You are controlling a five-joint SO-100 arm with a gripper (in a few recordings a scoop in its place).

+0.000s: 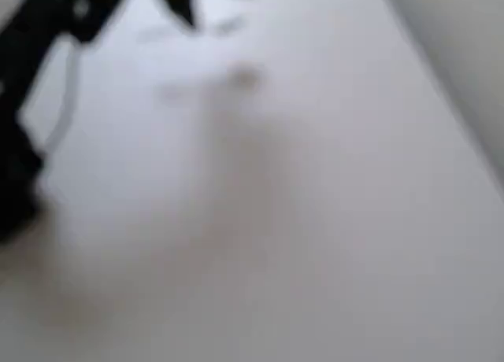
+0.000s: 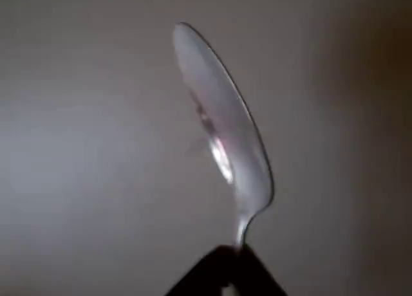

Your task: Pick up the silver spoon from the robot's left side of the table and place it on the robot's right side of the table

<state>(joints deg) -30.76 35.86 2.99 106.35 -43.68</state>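
The wrist view looks along the silver spoon (image 2: 225, 125). Its rounded bowl points up and away with a bright glint, and its thin neck runs down into my dark fingertips (image 2: 206, 277). My gripper (image 2: 226, 270) is shut on the spoon's handle, holding it off the white table (image 2: 77, 180). The overhead view is badly blurred. There the black arm (image 1: 27, 102) reaches in from the left, and the gripper's dark tip (image 1: 179, 4) sits at the top edge. The spoon is too blurred to make out in that view.
The table (image 1: 315, 220) spreads plain and white below. Its straight edge (image 1: 449, 102) runs diagonally down the right side of the overhead view. A thin cable (image 1: 67, 94) hangs beside the arm. A faint brownish smudge (image 1: 246, 79) lies on the surface.
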